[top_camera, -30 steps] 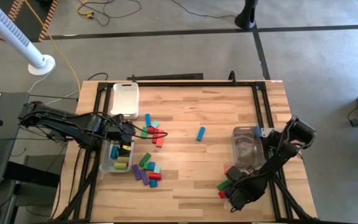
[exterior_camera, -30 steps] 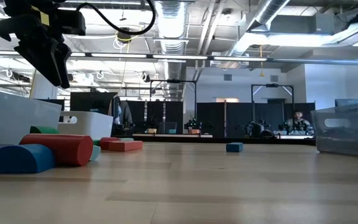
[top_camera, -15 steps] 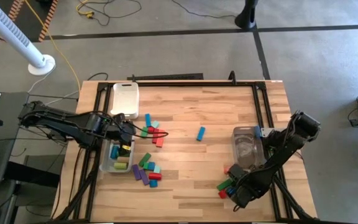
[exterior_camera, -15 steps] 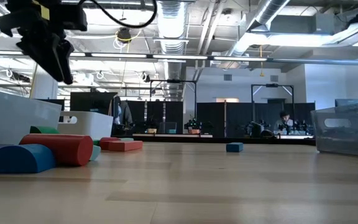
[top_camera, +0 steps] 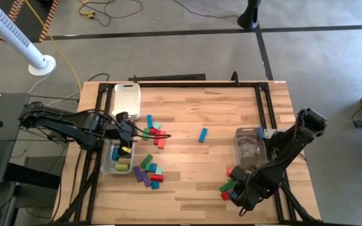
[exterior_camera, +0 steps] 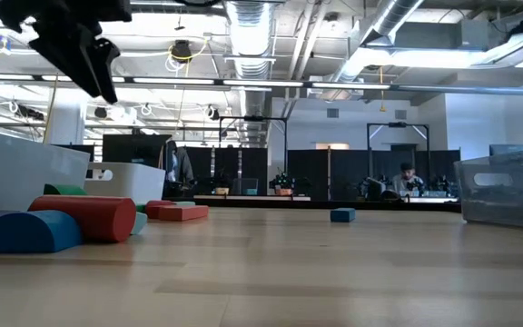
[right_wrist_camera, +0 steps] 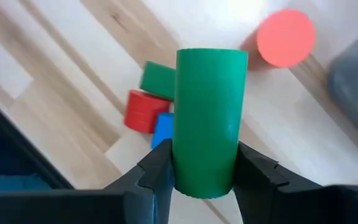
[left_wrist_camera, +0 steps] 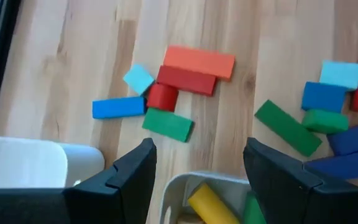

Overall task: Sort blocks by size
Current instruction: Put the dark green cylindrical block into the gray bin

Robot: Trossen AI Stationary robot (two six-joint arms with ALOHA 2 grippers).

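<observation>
Your right hand (right_wrist_camera: 204, 171) is clamped on a green cylinder block (right_wrist_camera: 207, 118), one dark finger pressed to each side of it. It sits near the tabletop's front right corner, lifted above a small cluster of blocks: a red round block (right_wrist_camera: 143, 111), a green block (right_wrist_camera: 159, 79) and a blue block (right_wrist_camera: 162, 129) that is mostly hidden under the cylinder. A second red cylinder (right_wrist_camera: 285, 37) stands on end a little apart from them, beside the clear plastic bin (top_camera: 249, 147) near the right edge of the light wooden tabletop (top_camera: 193, 107).

Your left hand (left_wrist_camera: 197, 165) hangs with its fingers spread and nothing between them, above the far rim of the other clear plastic bin (top_camera: 107, 166) near the left edge. That bin already holds a yellow cylinder (left_wrist_camera: 211, 203) and a few more blocks. Just beyond the hand lies a loose group: an orange-red bar (left_wrist_camera: 199, 61), a dark red bar (left_wrist_camera: 186, 79), a small red block (left_wrist_camera: 162, 97), a green bar (left_wrist_camera: 168, 124), a blue bar (left_wrist_camera: 118, 107) and a pale teal cube (left_wrist_camera: 138, 78). More green, blue, purple and red blocks (top_camera: 148, 171) lie beside the bin toward the front edge. One teal block (top_camera: 203, 134) lies alone near the tabletop's middle. A white tray (top_camera: 126, 99) rests at the far left corner.
</observation>
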